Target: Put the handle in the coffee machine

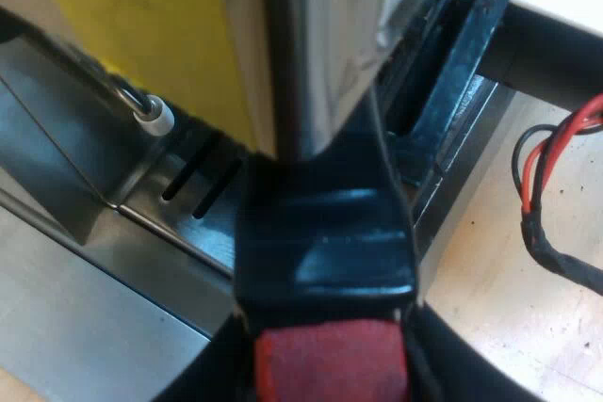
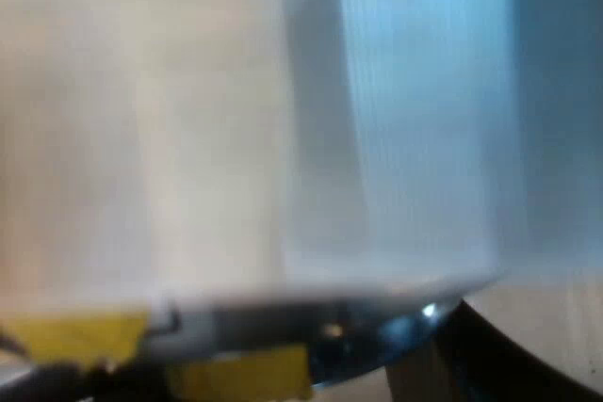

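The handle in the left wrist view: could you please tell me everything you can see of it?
The handle is dark and glossy, plastic by the look of it, with flat faces that catch the light. Its near tip is a matte red end. It runs away from the camera and meets a shiny metal part above a slotted metal tray. Whether it is locked in cannot be told.

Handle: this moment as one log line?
handle: at espresso machine front, over slotted tray | left gripper: shut on handle | locked: cannot tell
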`<state>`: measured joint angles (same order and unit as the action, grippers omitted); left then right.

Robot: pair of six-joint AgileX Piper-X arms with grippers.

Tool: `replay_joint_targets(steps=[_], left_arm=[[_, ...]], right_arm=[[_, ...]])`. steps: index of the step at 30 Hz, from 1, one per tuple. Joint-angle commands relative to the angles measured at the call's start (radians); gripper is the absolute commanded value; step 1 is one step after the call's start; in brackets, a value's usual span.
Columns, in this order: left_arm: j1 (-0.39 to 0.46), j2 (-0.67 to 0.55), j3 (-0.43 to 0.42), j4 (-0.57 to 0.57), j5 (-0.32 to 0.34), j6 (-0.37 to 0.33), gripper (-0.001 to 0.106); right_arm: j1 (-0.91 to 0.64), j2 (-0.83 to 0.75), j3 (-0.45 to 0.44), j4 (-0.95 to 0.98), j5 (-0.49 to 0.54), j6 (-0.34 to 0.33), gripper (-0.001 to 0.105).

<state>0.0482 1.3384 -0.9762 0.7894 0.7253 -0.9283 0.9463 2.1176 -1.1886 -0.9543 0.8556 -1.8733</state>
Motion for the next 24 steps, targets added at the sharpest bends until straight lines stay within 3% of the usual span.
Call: replay_joint_targets(steps=[1, 4, 7, 9, 11, 12, 19, 24], left_arm=[[0.002, -0.039, -0.023, 0.005, 0.112, 0.02, 0.0], [0.002, -0.039, -0.023, 0.011, 0.112, 0.02, 0.001], [0.002, -0.039, -0.023, 0.014, 0.11, 0.02, 0.015], [0.002, -0.039, -0.023, 0.016, 0.098, 0.02, 0.036], [0.002, -0.039, -0.023, 0.029, 0.073, 0.02, 0.067], [0.002, -0.039, -0.023, 0.034, 0.058, 0.02, 0.074], [0.002, -0.039, -0.023, 0.075, -0.057, 0.067, 0.076], [0.037, -0.058, -0.023, 0.093, -0.039, 0.065, 0.076]], right_arm=[[0.005, -0.023, -0.019, -0.076, -0.021, -0.015, 0.036], [0.005, -0.023, -0.019, -0.089, -0.021, -0.015, 0.036], [0.005, -0.023, -0.019, -0.089, -0.021, -0.015, 0.036], [0.005, -0.023, -0.019, -0.089, -0.021, -0.015, 0.036], [0.005, -0.023, -0.019, -0.089, -0.021, -0.015, 0.036], [0.005, -0.023, -0.019, -0.089, -0.021, -0.015, 0.036], [0.005, -0.023, -0.019, -0.089, -0.021, -0.015, 0.036], [0.005, -0.023, -0.019, -0.089, -0.021, -0.015, 0.036]])
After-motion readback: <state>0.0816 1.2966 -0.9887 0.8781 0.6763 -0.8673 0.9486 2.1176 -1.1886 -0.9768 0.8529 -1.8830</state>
